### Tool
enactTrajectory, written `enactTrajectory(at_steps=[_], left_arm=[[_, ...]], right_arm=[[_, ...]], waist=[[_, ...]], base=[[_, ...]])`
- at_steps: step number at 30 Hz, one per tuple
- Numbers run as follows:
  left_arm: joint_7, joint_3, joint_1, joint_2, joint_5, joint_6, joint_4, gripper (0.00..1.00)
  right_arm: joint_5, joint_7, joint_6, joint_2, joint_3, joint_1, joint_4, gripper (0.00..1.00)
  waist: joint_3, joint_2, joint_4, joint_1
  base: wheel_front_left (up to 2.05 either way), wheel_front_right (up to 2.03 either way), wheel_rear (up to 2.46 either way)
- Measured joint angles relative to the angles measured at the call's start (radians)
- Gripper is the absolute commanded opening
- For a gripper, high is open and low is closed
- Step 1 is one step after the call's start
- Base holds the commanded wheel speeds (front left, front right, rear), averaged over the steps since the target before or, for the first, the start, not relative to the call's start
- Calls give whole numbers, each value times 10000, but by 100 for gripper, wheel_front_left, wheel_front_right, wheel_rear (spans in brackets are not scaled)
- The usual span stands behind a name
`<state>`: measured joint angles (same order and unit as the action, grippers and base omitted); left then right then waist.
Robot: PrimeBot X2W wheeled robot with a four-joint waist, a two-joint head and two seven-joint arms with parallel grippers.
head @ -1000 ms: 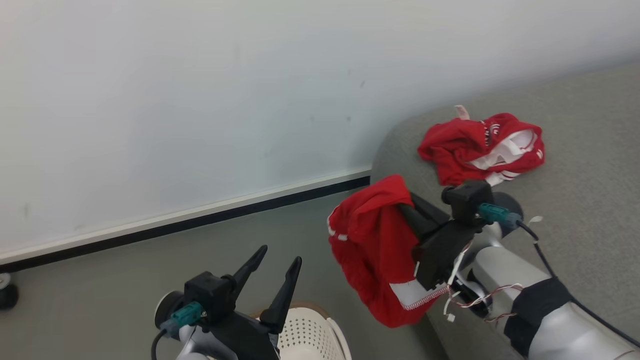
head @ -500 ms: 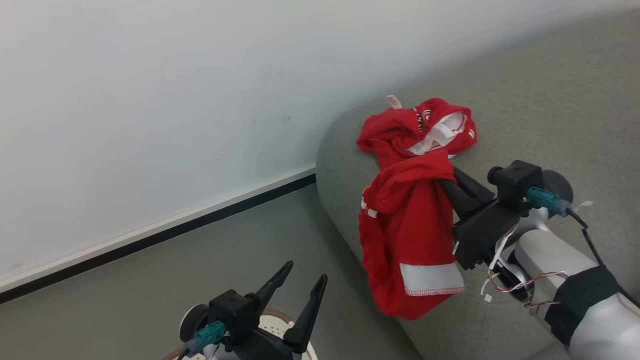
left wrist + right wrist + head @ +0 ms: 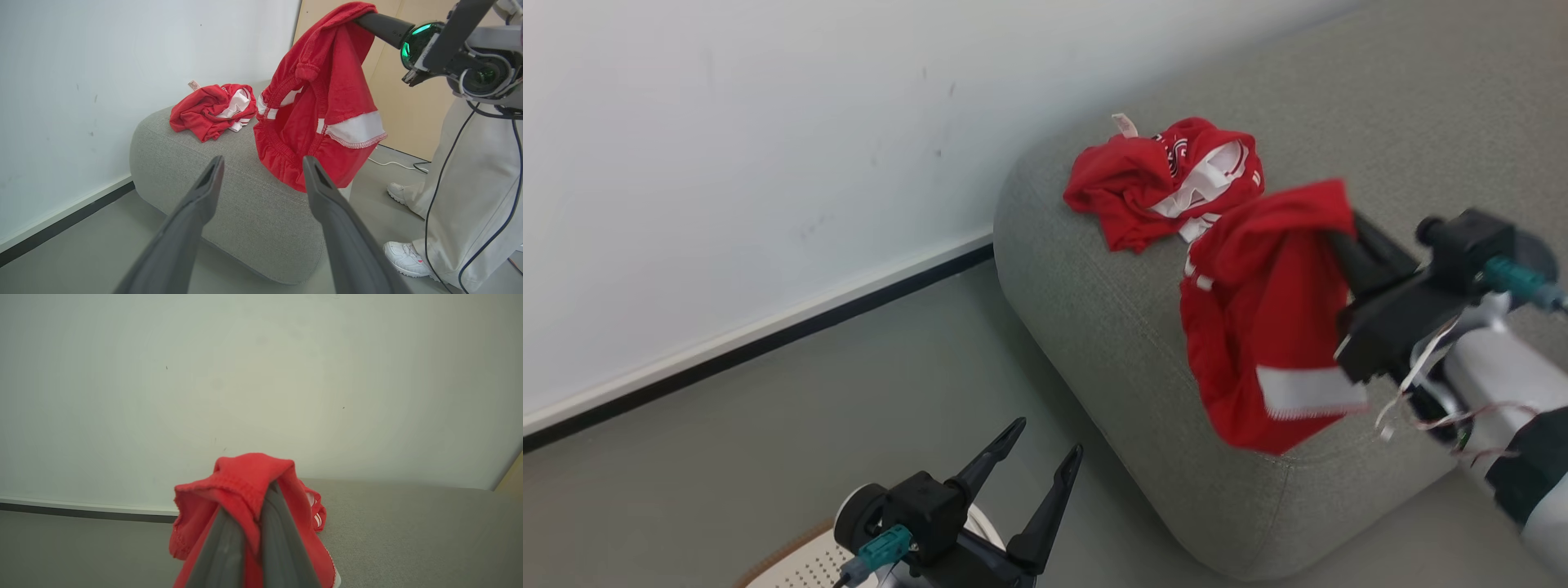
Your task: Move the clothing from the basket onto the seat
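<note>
Clothing (image 3: 1258, 327) hangs from right jaws clamped on it above seat (image 3: 1094, 343); left jaws gape empty.

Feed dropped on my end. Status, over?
Right gripper shut on red garment, hanging over seat. Left gripper open, empty, near basket. Other garment already on seat. Person's legs beside seat, nothing blocking.

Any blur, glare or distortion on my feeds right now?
Head view: held garment slightly motion-smeared at its white hem. Left wrist view: crisp, wide-angle stretch toward edges. Right wrist view: soft; that garment up close is out of focus. Even light, no glare.
</note>
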<state>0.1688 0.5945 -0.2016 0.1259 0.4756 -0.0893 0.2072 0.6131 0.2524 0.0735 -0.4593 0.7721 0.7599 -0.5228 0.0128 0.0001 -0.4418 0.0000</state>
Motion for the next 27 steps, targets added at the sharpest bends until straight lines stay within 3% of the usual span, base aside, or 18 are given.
enactTrajectory(at_steps=[9,16,20,27], left_arm=[[-109,-17,-515,282,-422,27,-767,100],[-479,-38,-1308,445,-673,27,-1290,100],[-853,71,-1958,466,-1028,25,-1544,100],[-1310,382,-2658,458,-1308,8,-1881,100]], right_arm=[[38,13,2,-600,-811,1942,-391,0],[219,-61,12,-798,-1528,3544,-1235,0],[290,-240,-2,-1233,-1837,4363,-1967,0],[393,-322,-360,-1737,-2495,5294,-2840,0]], waist=[[854,0,202,0],[1749,1,483,1],[2441,0,731,2],[3437,1,1140,3]], base=[[0,0,0],[0,0,0],[0,0,0],[0,0,0]])
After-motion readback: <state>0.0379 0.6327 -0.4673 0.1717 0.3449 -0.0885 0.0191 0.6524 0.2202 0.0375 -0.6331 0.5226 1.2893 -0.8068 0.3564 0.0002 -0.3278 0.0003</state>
